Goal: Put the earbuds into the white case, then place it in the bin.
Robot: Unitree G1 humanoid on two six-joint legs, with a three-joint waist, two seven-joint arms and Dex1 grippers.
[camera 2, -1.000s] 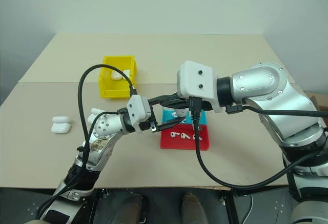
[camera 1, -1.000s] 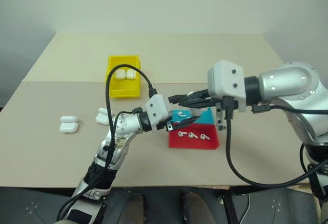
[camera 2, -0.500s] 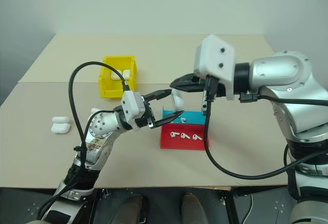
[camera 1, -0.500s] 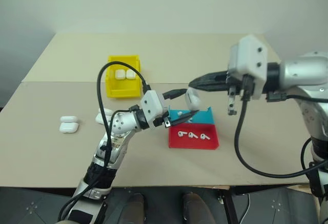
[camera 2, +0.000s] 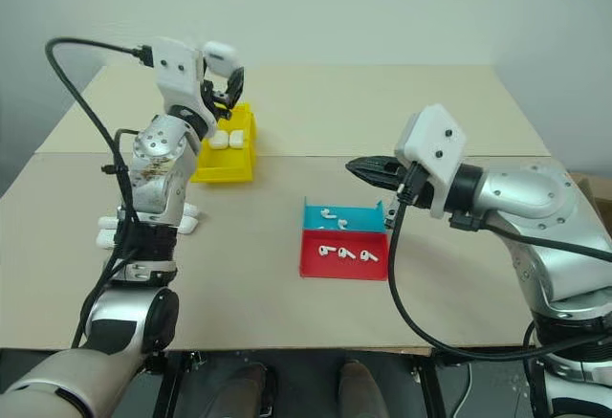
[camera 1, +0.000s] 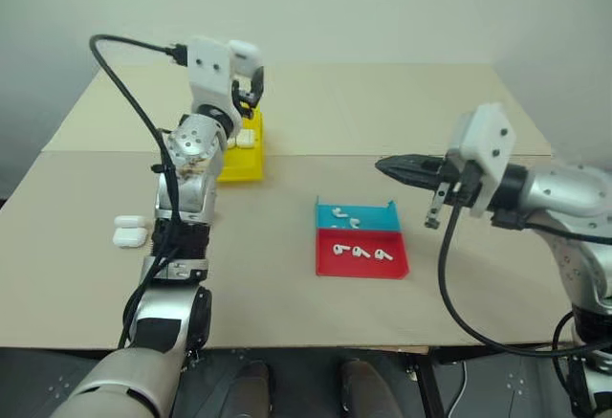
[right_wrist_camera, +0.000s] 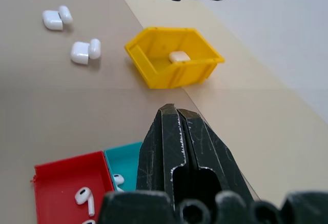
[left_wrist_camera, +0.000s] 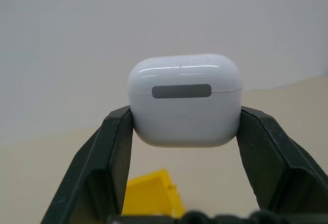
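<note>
Above the bin (camera 1: 232,141), the white case (left_wrist_camera: 184,100) is being clamped by the left gripper (left_wrist_camera: 184,131); it should be lowered inside before release.

You see a beige table (camera 1: 316,102) running back to a pale wall (camera 1: 316,2). Right of centre on it, a shallow blue tray (camera 1: 356,214) touches the far edge of a shallow red tray (camera 1: 361,255). Below the table's near edge lies dark floor (camera 1: 306,380).
</note>
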